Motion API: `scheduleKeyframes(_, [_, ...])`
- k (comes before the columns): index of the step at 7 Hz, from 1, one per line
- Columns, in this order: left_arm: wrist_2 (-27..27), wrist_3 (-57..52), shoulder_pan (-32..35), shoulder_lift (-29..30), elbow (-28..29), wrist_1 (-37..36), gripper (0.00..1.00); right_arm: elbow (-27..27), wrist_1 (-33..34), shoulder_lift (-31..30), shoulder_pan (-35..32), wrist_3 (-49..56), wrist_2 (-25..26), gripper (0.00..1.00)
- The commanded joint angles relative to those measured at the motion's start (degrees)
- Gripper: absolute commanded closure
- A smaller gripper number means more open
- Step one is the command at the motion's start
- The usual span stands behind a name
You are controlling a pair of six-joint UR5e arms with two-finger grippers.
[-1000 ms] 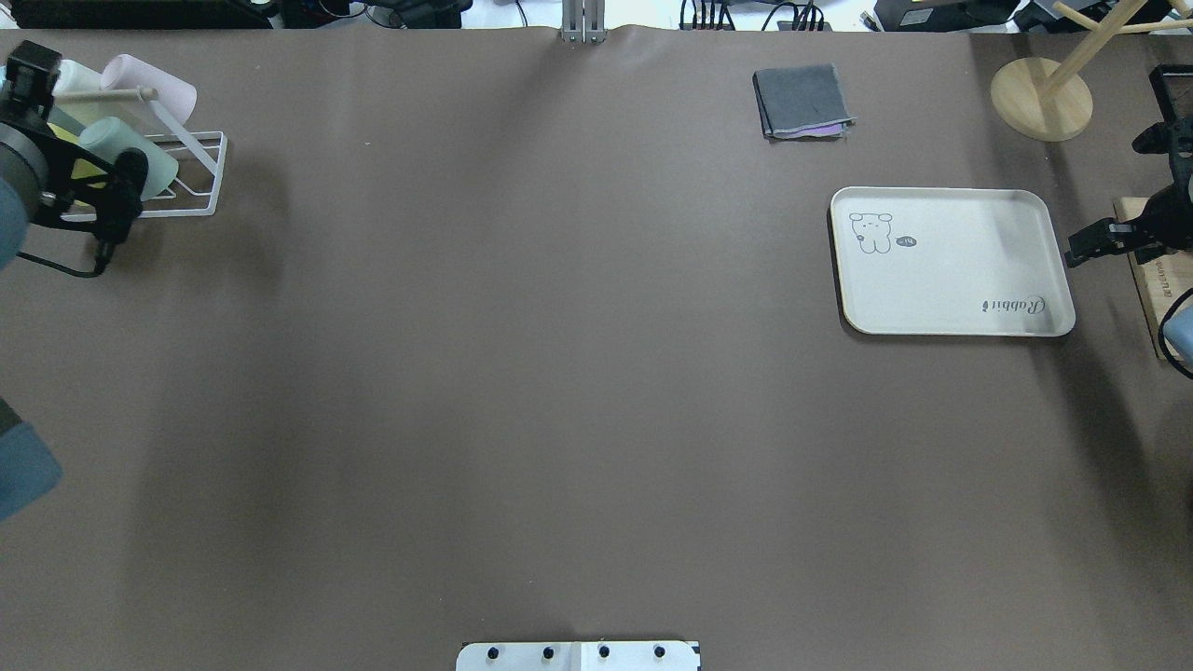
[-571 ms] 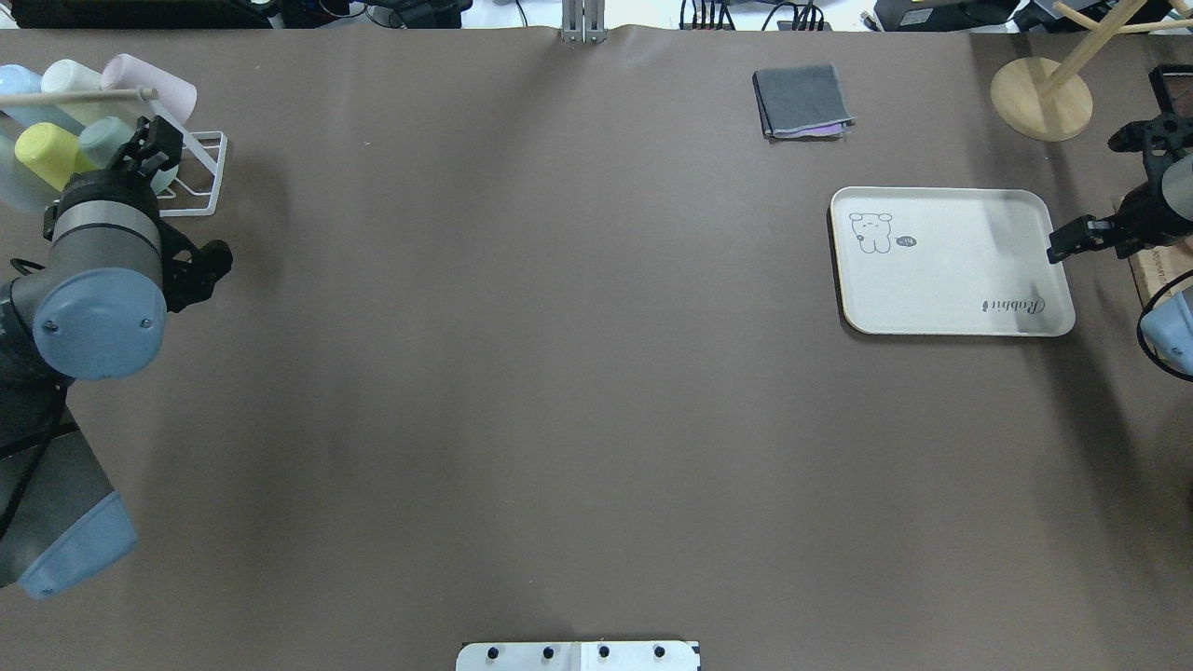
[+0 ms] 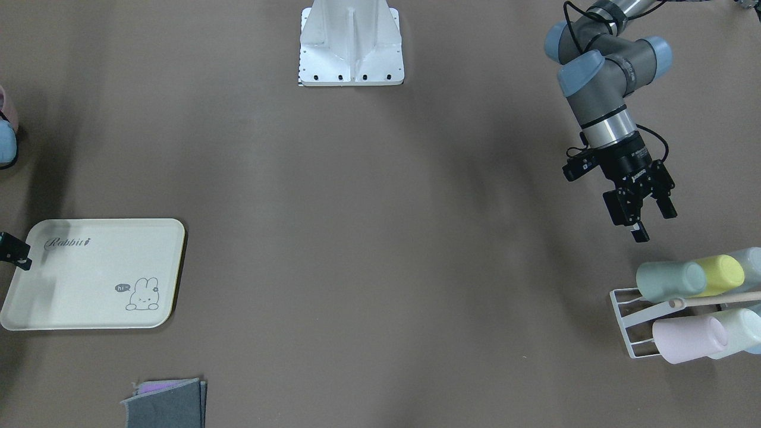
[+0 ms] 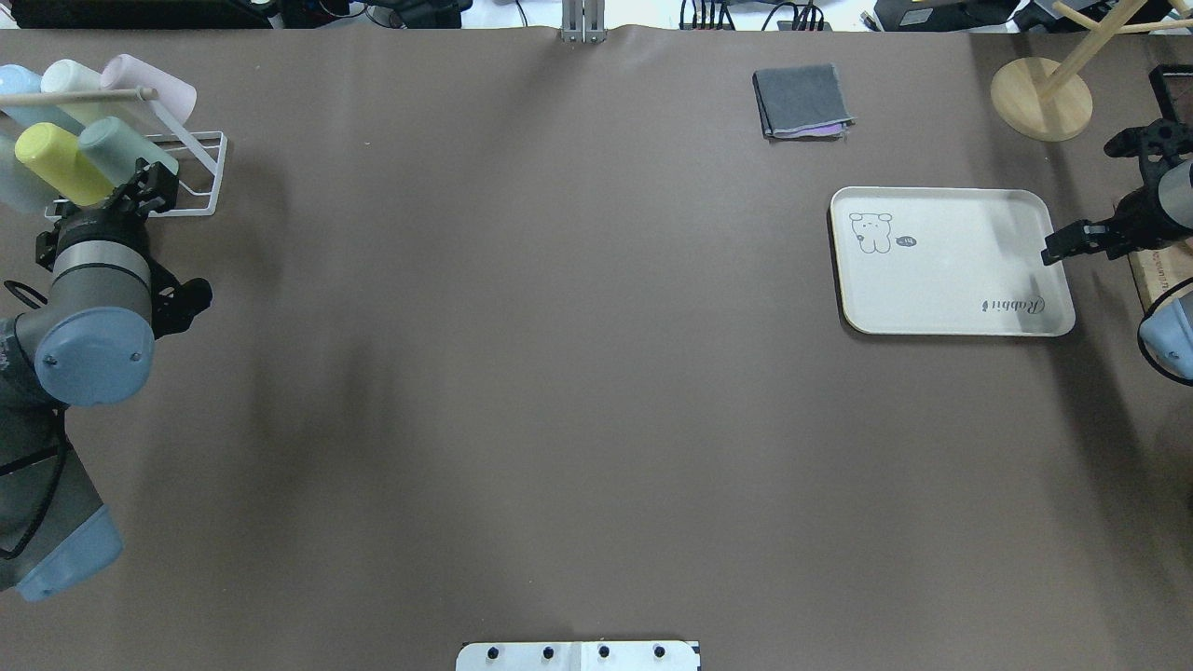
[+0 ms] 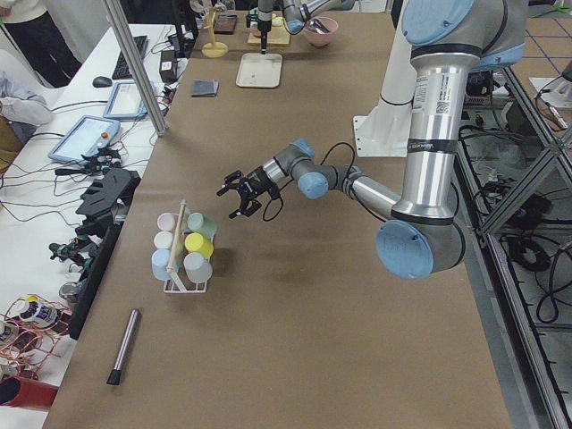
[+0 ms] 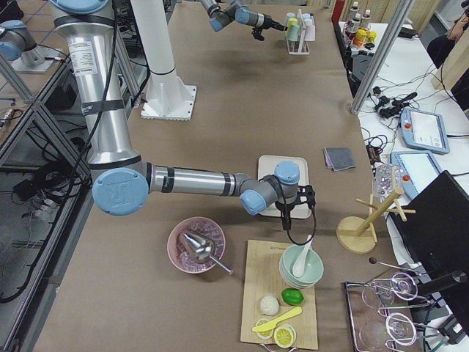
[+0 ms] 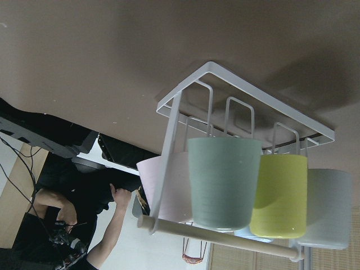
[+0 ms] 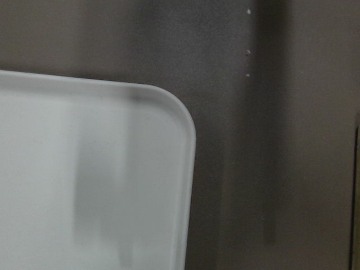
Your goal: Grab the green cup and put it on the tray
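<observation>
The green cup hangs upside down on a white wire rack, its base facing up; it also shows in the overhead view and the left wrist view. My left gripper is open and empty, a short way from the cup and pointing at it; overhead it sits at the rack's near edge. The cream tray lies at the right. My right gripper hovers at the tray's right edge; I cannot tell whether its jaws are open.
The rack also holds a yellow cup, a pink cup and paler cups under a wooden rod. A folded grey cloth and a wooden stand lie beyond the tray. A cutting board and bowls sit at the right end.
My left gripper came down and turned. My right gripper came down a little at the tray's edge.
</observation>
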State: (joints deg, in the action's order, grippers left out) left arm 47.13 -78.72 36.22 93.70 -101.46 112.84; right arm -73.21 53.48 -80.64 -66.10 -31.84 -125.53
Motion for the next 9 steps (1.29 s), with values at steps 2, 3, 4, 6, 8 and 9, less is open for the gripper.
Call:
scheduleKeyframes(2, [0.0,-0.2,-0.2,1.3,7.9,10.6,0.02,0.3,0.0,0.3,0.6,-2.7,-2.3,0.04])
scheduleKeyframes(3, [0.0,-1.8,-0.2,3.1,8.9,11.2,0.02,1.0,0.0,0.3,0.9,-2.6,-2.8,0.05])
scheduleKeyframes(4, [0.3,-5.0,-0.2,4.3,8.9,11.5,0.02,1.2,0.0,0.3,1.1,-2.7,-2.9,0.05])
scheduleKeyframes(6, [0.4,-6.3,-0.2,5.7,10.0,11.4,0.02,1.3,0.0,0.2,1.4,-2.6,-3.0,0.22])
scheduleKeyframes(8, [0.3,-5.9,-0.2,5.6,10.7,11.5,0.02,1.3,0.0,0.1,1.4,-2.5,-3.0,0.45])
scheduleKeyframes(9, [0.3,-5.9,-0.2,5.5,11.0,11.8,0.02,1.2,0.0,0.1,1.4,-2.5,-3.1,0.53])
